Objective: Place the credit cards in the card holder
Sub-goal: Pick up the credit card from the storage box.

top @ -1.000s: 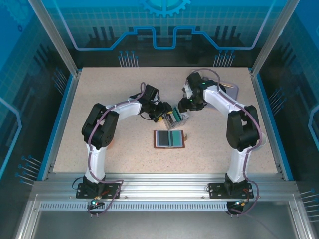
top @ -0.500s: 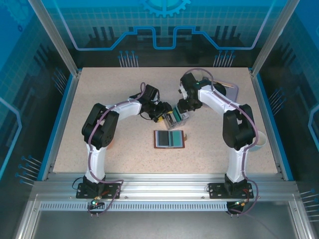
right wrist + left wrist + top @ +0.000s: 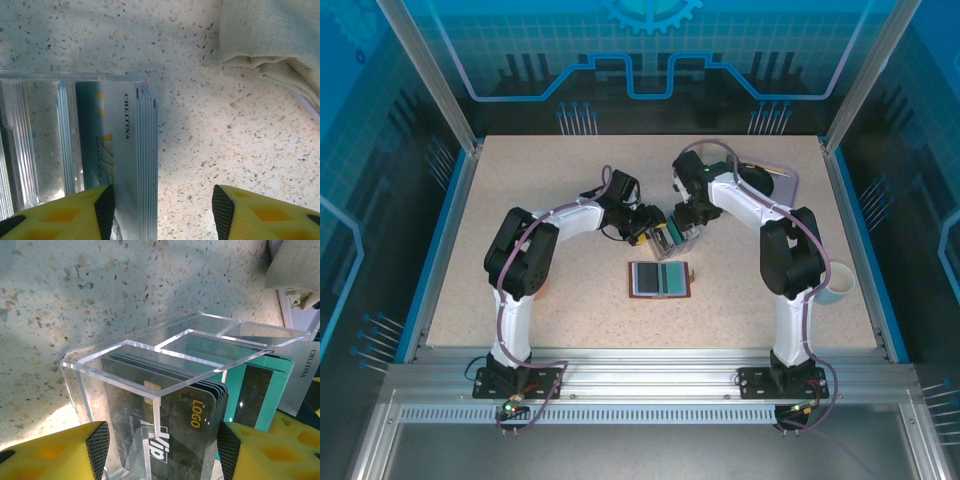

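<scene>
Several credit cards (image 3: pixel 185 420) are stood on edge in a clear box (image 3: pixel 115 390), which is held just beyond the far side of the card holder (image 3: pixel 660 279). The card holder is laid open and flat on the table (image 3: pixel 520 200) with its pockets turned up, and a dark card and a teal one are already seen in it. The clear box is clenched between the pads of the left claw (image 3: pixel 162 452), one pad pressed against each side. The right claw (image 3: pixel 164 212) is parted: the stack of pale grey cards (image 3: pixel 125 165) lies just beside one pad, bare table lies under the other, and nothing is gripped.

The step in hand is judged to be the drawing of a card out of the box. It would be done best if only the outermost pale card were pinched near its free edge, so that the rest of the stack is not dragged along. The box should be held steady by the left claw while the card is pulled straight along its own plane. A firm pinch is called for, since thin glossy cards are likely to slip. Once freed, the card should be carried the short way to the card holder and slid edge-first into a pocket.
</scene>
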Action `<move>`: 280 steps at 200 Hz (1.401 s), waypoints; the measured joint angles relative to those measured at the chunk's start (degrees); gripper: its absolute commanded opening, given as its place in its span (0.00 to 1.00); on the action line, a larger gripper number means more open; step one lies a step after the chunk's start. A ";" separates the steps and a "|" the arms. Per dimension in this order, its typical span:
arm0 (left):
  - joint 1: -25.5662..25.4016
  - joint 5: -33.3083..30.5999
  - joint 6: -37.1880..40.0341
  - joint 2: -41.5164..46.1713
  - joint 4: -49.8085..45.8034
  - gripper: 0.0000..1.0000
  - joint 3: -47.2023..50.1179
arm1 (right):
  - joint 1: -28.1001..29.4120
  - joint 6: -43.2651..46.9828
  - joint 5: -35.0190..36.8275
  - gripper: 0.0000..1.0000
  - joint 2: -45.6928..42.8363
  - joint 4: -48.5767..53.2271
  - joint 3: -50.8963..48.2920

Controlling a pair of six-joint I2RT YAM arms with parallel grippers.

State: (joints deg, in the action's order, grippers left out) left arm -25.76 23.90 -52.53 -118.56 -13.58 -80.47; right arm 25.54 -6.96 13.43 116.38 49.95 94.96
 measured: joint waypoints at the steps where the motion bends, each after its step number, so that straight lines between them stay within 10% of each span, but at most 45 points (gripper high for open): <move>1: 0.00 0.00 0.00 0.00 0.00 0.62 0.00 | 0.02 0.02 0.02 0.55 0.00 0.00 0.00; 280: 0.00 0.61 0.11 0.00 0.39 0.61 0.00 | 1.55 1.68 4.17 0.31 -0.55 0.63 0.42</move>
State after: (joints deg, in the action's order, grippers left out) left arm -25.76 24.51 -52.42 -118.56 -13.19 -80.47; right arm 27.09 -5.28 17.61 115.83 50.59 95.37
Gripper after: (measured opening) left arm 0.612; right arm 0.312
